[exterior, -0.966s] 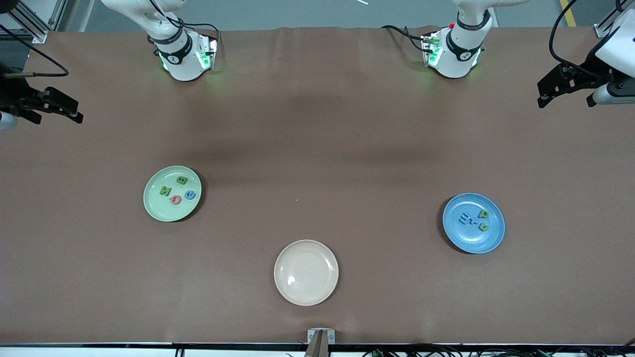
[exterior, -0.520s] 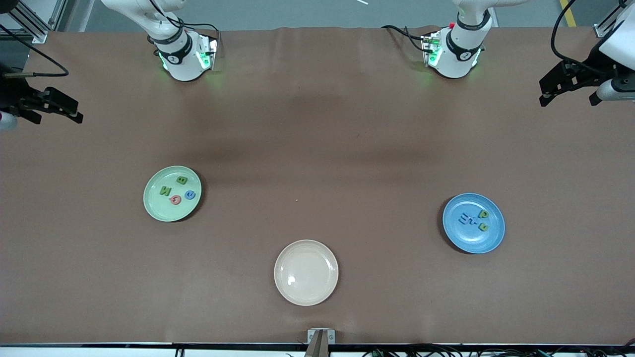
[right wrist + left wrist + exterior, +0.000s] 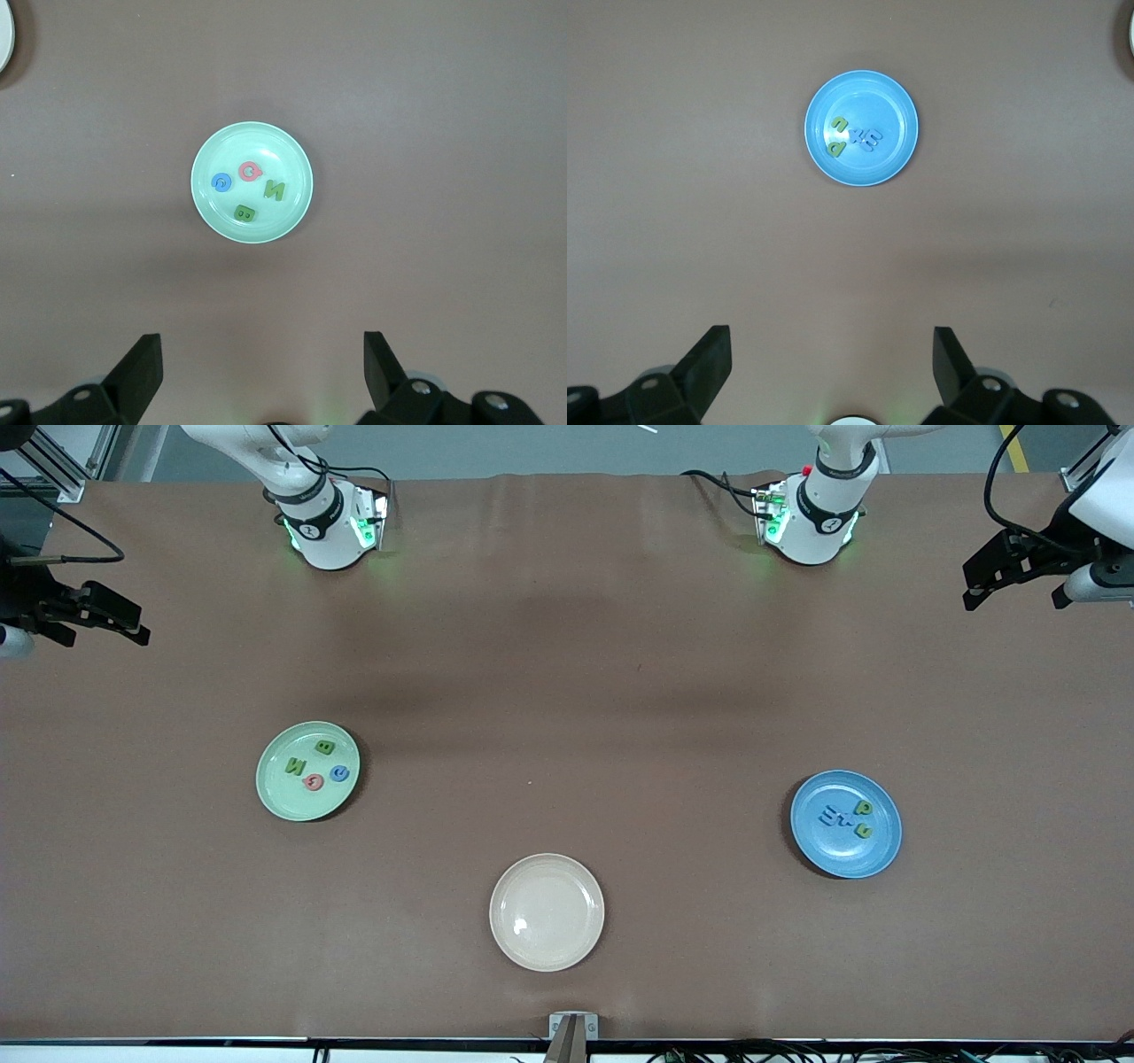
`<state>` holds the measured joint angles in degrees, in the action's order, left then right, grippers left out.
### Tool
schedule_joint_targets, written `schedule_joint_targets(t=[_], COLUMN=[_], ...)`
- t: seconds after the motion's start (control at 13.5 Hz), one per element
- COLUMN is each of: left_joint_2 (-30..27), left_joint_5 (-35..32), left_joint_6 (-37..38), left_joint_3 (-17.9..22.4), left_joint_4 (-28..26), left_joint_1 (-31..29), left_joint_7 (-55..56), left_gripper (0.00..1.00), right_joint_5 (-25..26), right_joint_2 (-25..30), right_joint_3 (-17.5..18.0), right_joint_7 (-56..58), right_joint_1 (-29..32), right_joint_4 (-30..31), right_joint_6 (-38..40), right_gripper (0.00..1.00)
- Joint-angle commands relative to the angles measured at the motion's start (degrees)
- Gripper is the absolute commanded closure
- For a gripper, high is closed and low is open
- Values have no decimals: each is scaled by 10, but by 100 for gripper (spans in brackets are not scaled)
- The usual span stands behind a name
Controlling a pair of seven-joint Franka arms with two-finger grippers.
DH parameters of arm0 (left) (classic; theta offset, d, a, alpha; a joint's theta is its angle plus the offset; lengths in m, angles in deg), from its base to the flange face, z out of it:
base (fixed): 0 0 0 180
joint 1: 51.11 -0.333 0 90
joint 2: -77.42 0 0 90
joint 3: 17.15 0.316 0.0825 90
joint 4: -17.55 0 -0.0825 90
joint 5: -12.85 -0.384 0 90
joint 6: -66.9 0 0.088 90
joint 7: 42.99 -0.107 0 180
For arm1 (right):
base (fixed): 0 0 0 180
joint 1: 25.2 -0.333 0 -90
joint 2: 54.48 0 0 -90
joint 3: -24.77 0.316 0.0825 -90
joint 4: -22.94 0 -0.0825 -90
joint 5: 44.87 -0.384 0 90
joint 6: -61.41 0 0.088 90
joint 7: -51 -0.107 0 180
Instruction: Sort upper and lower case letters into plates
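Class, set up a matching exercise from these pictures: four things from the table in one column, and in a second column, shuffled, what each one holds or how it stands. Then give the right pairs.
Column one
1. light green plate
2. blue plate
3. cream plate
4. left gripper

Column two
A. holds nothing, nearest the front camera
B. open, up in the air at the left arm's end of the table
C. holds four letters: two green, one blue, one red
D. holds four letters: two green, two blue

Pairs: 1-C, 2-D, 3-A, 4-B
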<state>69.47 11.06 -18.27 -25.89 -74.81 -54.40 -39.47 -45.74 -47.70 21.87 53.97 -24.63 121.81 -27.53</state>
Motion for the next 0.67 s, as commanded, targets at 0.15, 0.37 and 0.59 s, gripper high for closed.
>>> schedule_joint_targets(t=[0.15, 0.37, 0.59], left_joint_2=[-1, 7, 7], left_joint_5=[10, 11, 12], left_joint_6=[19, 19, 20], left_joint_3=[1, 0, 1], left_joint_4=[9, 21, 24], left_joint_1=[-5, -5, -5], left_joint_7=[-11, -12, -11], left_gripper=[0, 0, 0], right_joint_5=[-3, -3, -3], right_joint_2=[10, 10, 10], right_joint_3=[5, 5, 6], right_joint_7=[6, 6, 6], right_joint_1=[7, 5, 4], right_joint_4=[12, 12, 12], right_joint_6=[-1, -2, -6], right_gripper=[0, 0, 0])
